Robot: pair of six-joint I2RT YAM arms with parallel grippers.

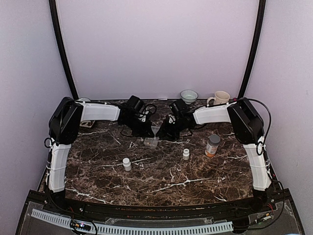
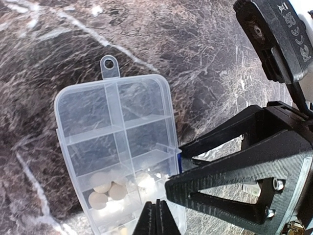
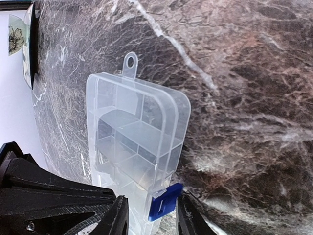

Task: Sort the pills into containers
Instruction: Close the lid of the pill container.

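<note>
The clear pill box (image 1: 151,142) lies flat at the table's back middle, between both grippers. Through its plastic (image 2: 98,107) I see a few round cream pills (image 2: 103,188) in one compartment near my left gripper (image 2: 156,216), which is shut and empty just above that end of the box. My right gripper (image 3: 151,216) is open, its jaws straddling the blue latch (image 3: 164,201) on the box's long edge (image 3: 122,98). One of its black fingers (image 2: 220,181) reaches over that edge. In the top view the left gripper (image 1: 145,131) and right gripper (image 1: 166,133) nearly meet.
An orange bottle with a grey cap (image 1: 212,145) stands to the right. Two small white bottles (image 1: 126,164) (image 1: 186,154) stand nearer the front. A bowl (image 1: 189,95) and a mug (image 1: 220,98) sit at the back edge.
</note>
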